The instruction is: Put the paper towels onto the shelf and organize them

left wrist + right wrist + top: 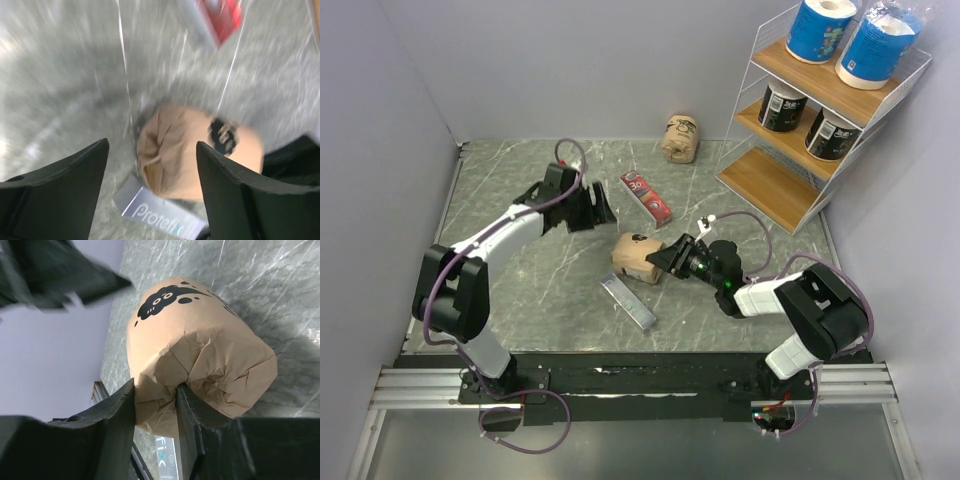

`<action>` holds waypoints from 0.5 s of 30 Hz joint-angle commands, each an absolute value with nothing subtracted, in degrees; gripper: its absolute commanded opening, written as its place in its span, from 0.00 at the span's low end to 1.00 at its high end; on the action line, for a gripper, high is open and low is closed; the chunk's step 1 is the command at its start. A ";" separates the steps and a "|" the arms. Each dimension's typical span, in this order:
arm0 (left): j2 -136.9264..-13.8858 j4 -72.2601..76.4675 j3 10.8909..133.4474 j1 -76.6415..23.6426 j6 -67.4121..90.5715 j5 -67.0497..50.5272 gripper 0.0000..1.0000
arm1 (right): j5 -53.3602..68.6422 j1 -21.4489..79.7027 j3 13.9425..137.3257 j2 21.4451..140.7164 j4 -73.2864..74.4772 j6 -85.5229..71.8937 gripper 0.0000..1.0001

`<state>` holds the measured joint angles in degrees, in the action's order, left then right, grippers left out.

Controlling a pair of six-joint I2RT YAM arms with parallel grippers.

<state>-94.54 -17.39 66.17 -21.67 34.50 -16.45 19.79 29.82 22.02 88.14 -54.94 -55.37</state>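
Observation:
A tan-brown paper towel roll [638, 257] lies on its side mid-table. My right gripper [665, 258] is shut on the crumpled wrap at the roll's end [200, 340], its fingers [155, 390] pinching a fold of paper. My left gripper [600, 208] hovers open to the roll's upper left; in the left wrist view the roll [185, 150] shows beyond its spread fingers [151, 145], untouched. A second tan roll [681, 138] stands by the back wall. The shelf [770, 185] at back right carries two blue rolls [821, 28] on top and two black rolls [782, 105] on the middle tier.
A grey bar [628, 302] lies just in front of the held roll, and it also shows in the left wrist view [160, 215]. A flat red packet [647, 196] lies behind the roll. Walls enclose the table on the left, back and right.

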 commanded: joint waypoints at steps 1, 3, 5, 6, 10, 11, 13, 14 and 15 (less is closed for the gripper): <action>-90.27 -24.60 77.93 -21.18 31.47 -4.51 0.79 | 18.55 29.18 23.38 83.07 -54.86 -52.56 0.36; -89.65 -26.80 80.32 -20.74 29.63 -0.20 0.81 | 18.11 28.92 24.69 78.50 -46.21 -48.90 0.34; -88.77 -27.59 82.87 -20.57 28.05 3.85 0.82 | 16.01 28.74 26.88 72.11 -35.65 -44.32 0.34; -88.33 -27.68 83.23 -20.57 26.73 5.61 0.82 | 14.87 28.74 30.37 70.16 -30.29 -38.12 0.35; -85.44 -26.20 80.52 -20.57 23.56 7.47 0.84 | 6.96 28.74 41.90 65.22 3.08 -22.09 0.36; -84.82 -26.10 79.90 -20.57 23.29 7.82 0.84 | 2.94 28.74 43.92 64.69 7.25 -19.02 0.36; -82.20 -23.93 76.75 -20.65 23.47 7.13 0.84 | 0.10 28.65 48.68 64.51 12.11 -10.31 0.37; -81.05 -22.43 75.16 -20.74 23.47 5.99 0.84 | -3.48 28.57 50.00 64.86 15.17 -4.11 0.37; -79.90 -21.37 73.67 -20.74 23.47 5.37 0.84 | -4.56 28.48 52.53 65.21 15.81 -0.82 0.37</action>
